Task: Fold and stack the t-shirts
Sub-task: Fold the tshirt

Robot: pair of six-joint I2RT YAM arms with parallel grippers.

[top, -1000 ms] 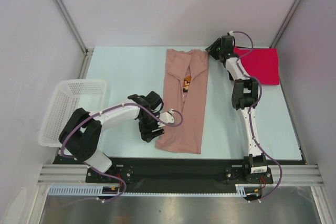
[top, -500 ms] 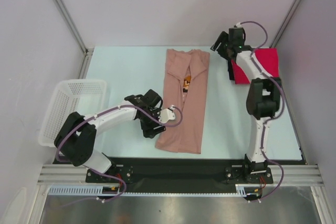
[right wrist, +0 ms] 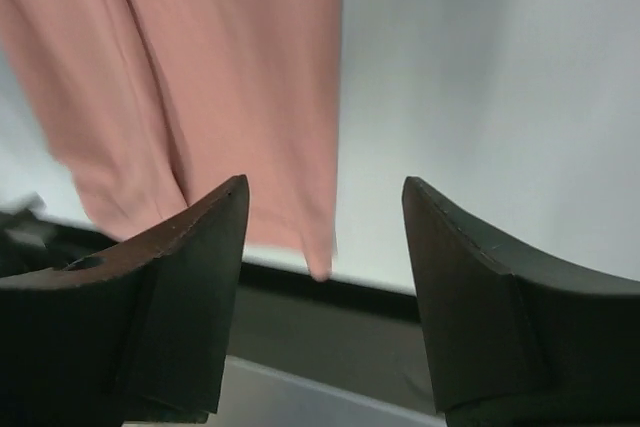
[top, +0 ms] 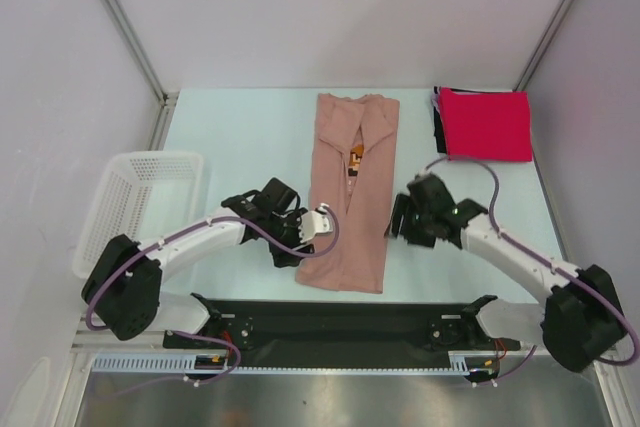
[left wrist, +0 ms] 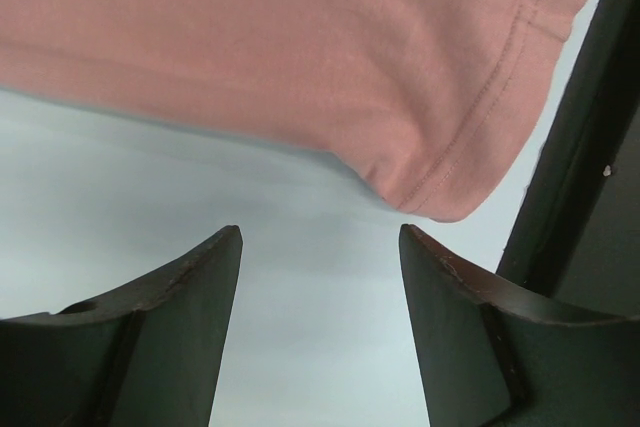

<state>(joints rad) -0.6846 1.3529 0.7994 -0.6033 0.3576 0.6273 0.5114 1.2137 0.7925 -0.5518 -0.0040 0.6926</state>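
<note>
1. Scanning from the left of the frame: the white basket (top: 98, 217) sits at middle left, and nothing is touching it.
2. Next is the left gripper (left wrist: 318, 233). Its jaws are apart and empty, just beside the lower-left hem corner of the pink t-shirt (top: 350, 217).
3. That shirt lies mid-frame as a long strip with its sides folded in, so I'd call it about half done. It needs a fold across its length, then stacking.
4. The right gripper (right wrist: 325, 185) is also spread wide and holding nothing, just beside the shirt's right edge.
5. Upper right, the red t-shirt (top: 487, 125) sits folded on a black t-shirt (top: 437, 129). That part looks finished.
</note>
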